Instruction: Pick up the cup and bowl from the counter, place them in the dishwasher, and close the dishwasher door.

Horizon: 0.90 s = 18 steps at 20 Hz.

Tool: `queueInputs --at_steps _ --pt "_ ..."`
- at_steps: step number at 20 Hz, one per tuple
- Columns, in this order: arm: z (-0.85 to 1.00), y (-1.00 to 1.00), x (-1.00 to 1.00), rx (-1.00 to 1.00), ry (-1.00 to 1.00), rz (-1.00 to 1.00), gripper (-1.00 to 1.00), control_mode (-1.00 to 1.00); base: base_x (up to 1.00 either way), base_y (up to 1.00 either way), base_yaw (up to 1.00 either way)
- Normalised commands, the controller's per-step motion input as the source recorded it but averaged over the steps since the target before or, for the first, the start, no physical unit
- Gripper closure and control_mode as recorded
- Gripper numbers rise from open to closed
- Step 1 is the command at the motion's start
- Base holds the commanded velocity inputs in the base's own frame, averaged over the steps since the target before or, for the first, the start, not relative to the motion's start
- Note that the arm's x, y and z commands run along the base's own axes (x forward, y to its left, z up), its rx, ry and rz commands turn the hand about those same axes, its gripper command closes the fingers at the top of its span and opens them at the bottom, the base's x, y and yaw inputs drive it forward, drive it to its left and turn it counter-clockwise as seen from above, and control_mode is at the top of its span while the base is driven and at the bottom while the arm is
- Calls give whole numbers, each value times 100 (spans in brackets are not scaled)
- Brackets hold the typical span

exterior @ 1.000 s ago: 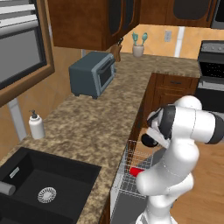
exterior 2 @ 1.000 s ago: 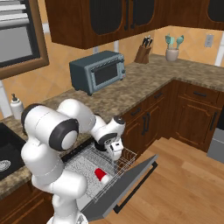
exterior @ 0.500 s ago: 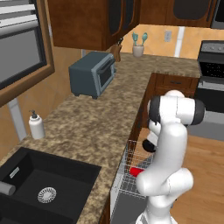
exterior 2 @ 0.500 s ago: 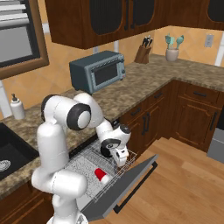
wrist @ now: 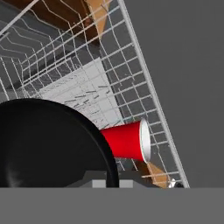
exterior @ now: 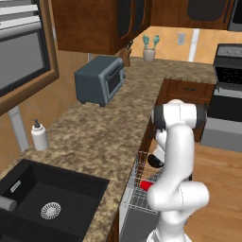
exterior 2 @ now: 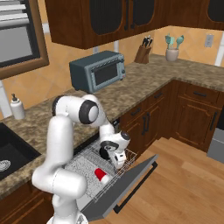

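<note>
Right base view: arm is swung farther over the rack (exterior 2: 87,159); bowl (exterior 2: 106,152) is held in the gripper (exterior 2: 114,158) above the cup (exterior 2: 102,176).

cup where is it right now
The cup lies on its side in the dishwasher's wire rack over the open door, just below the gripper's bowl.

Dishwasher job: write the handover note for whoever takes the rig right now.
Gripper: over the dishwasher rack, carrying the bowl; fingers on either side of its rim in the hand view, so treat it as gripped.
Cup: done, lying on its side in the rack.
Bowl: black, held above the rack beside the cup, not yet released.
Dishwasher door: open, folded down.
Left: lower and release the bowl into the rack, withdraw, then swing the door shut.
</note>
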Motion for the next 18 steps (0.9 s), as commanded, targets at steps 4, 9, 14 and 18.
queueInputs --at_steps 4,9,14,18 --pt "-73 29 45 5 0 0 100 -100 0 0 0" --pt "-59 6 46 0 2 0 100 -100 0 0 0" --pt "-79 0 32 0 7 0 100 -100 0 0 0" --pt "-92 -8 11 0 5 0 100 -100 0 0 0"
